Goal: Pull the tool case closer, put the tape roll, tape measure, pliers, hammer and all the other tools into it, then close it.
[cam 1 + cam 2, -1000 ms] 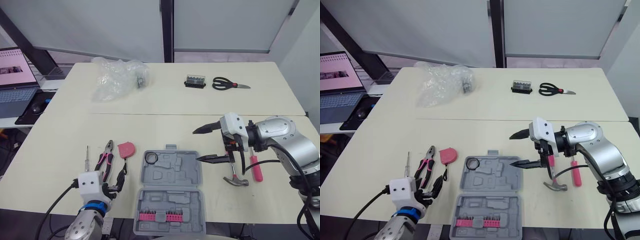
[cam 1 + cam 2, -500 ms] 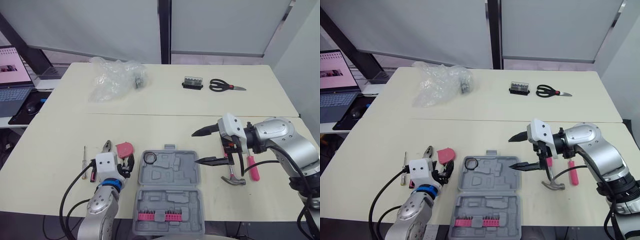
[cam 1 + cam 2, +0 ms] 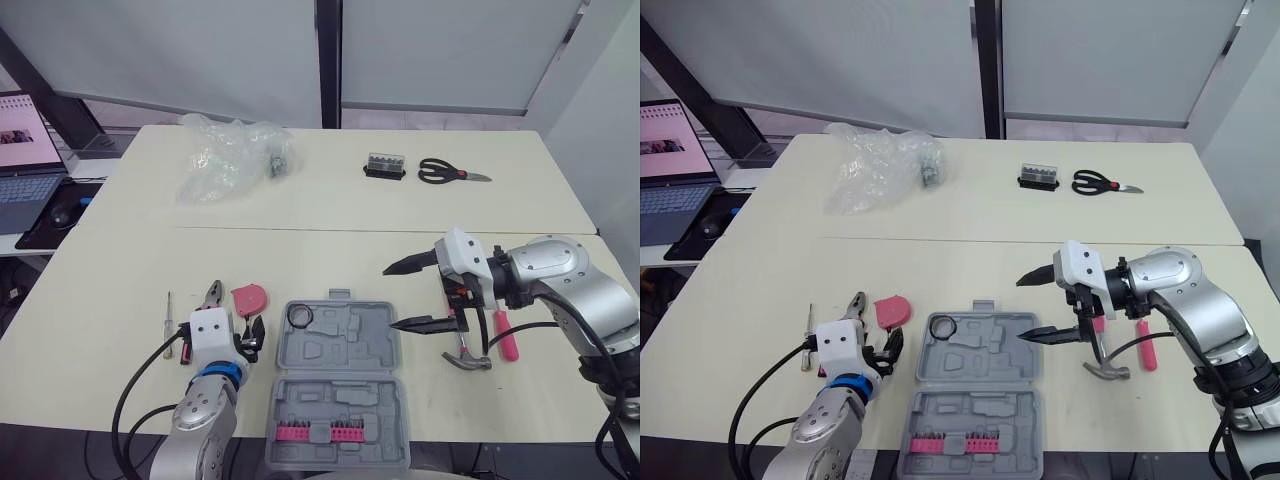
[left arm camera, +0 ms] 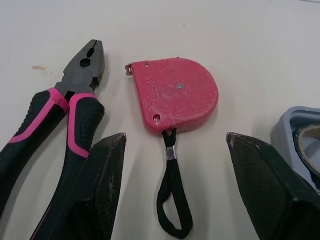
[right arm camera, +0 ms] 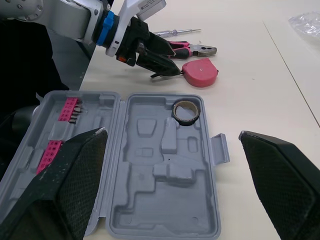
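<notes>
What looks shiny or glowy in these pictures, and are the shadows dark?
Left eye view: the laptop screen glows at the edge, and the plastic bag glints with light. Left wrist view: the tape measure throws only a faint, soft shadow on the table.

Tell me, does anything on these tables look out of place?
A crumpled plastic wrap lies on the far table; the scissors and a small black box sit there too, far from the open tool case.

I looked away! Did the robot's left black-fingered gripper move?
Yes, the left gripper moved forward, closer to the round pink plastic tape measure.
</notes>
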Robot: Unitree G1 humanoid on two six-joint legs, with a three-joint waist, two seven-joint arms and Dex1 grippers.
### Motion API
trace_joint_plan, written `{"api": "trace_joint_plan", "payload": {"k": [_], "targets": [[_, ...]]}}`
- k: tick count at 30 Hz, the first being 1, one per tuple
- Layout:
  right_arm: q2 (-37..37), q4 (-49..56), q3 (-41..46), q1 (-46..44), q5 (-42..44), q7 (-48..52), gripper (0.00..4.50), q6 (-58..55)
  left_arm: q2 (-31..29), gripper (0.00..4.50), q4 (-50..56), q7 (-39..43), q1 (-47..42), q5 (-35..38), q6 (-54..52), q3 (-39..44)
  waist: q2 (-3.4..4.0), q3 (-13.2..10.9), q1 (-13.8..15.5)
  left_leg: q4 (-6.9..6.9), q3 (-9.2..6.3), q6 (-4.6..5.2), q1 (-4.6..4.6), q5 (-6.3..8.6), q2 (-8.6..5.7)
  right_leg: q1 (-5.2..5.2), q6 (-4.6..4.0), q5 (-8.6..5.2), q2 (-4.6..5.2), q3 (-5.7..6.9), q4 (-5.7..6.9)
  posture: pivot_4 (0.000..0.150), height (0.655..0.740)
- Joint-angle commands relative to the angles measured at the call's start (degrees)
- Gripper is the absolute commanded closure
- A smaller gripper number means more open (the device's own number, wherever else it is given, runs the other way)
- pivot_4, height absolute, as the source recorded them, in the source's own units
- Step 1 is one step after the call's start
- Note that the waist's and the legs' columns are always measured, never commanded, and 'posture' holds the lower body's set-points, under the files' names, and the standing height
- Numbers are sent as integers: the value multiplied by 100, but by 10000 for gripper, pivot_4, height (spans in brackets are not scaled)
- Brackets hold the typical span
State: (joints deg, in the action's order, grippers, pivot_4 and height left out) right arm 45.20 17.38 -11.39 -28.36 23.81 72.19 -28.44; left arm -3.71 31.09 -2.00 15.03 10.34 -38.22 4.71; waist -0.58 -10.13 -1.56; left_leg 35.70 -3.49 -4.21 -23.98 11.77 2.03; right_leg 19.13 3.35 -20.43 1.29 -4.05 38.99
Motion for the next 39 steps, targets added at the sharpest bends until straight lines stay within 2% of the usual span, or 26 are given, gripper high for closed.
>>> {"api": "trace_joint_plan", "payload": {"k": [1,15,18,20,21,23,28,34,39], "targets": [[1,26,78,-108,29,5,0,30,27,12161,218,-114,-141,3,-350,72,0,0,1,0,0,0,0,0,0,0,0,0,0,0,0,1500,7400],[37,125,97,-1,51,-2,0,-3,55,12161,-615,-307,-654,-281,-700,57,-9,-5,3,3,-7,0,-1,0,0,-2,0,0,-2,2,1,1500,7400],[29,146,96,7,56,-19,0,-22,32,17755,-717,-283,-706,-324,-655,97,-9,-5,3,4,-7,0,-1,0,0,-3,0,0,-1,2,1,1500,7400],[31,159,96,28,58,-22,0,-25,29,22444,-764,-224,-713,-304,-665,92,-9,-5,3,4,-7,0,0,0,0,-3,0,0,-1,2,1,1500,7400],[32,163,95,38,57,-24,0,-25,27,26140,-791,-201,-712,-301,-655,81,-9,-5,3,4,-7,0,0,0,0,-3,0,0,-1,2,1,1500,7400],[35,171,93,52,55,-25,0,-31,33,29595,-829,-171,-712,-297,-642,73,-9,-5,3,4,-7,0,-1,0,0,-4,0,0,-1,2,1,1500,7400],[40,173,94,53,49,-21,0,-42,15,44845,-900,-147,-693,-312,-612,95,-9,-5,3,4,-7,0,0,0,0,-4,0,0,-1,2,1,1500,7400],[35,181,97,69,38,-24,0,-35,-120,44845,-844,-53,-620,-343,-580,83,-8,-5,3,4,-7,0,1,0,0,-4,0,0,-1,2,1,1500,7400],[61,214,109,103,55,-5,0,-42,-513,44845,-403,341,-223,-312,-579,-76,-8,-5,-5,3,-7,0,0,0,0,-4,0,0,-1,1,1,1500,7400]]}}
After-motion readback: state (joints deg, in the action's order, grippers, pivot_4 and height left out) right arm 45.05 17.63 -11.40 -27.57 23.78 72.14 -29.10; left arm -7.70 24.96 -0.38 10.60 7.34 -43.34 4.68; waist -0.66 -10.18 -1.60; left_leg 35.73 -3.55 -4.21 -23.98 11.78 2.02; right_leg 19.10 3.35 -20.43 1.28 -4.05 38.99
